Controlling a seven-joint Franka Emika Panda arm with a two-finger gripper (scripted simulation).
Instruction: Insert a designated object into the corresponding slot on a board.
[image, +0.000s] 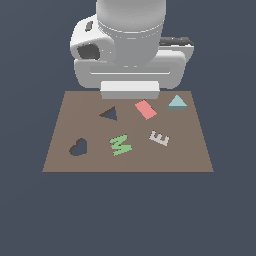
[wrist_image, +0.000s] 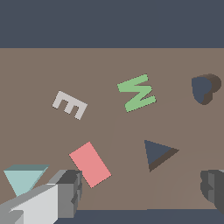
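The arm hangs over the far edge of the board (image: 127, 160), and the end effector (wrist_image: 140, 192) holds nothing. In the wrist view its two fingers (wrist_image: 65, 192) stand wide apart with only bare board and the scattered pieces showing between them, so I judge it fully open and empty.

The step in hand looks like the reach for the pick, not yet begun in earnest. The teal triangle (image: 177, 103) lies flat on the board just outside one finger, off to the side of the end effector and not between the fingers. The red rectangle (image: 145, 109) sits close beside that same finger, between the teal triangle and the triangular slot (image: 109, 114). The slot lies nearly under the end effector, empty. Farther out are the green M (image: 120, 144), the grey E (image: 159, 138) and the heart cutout (image: 78, 147).

The next move, as I read it, calls for a sideways shift to centre over the teal triangle, then a descent that straddles it without nudging the red rectangle.
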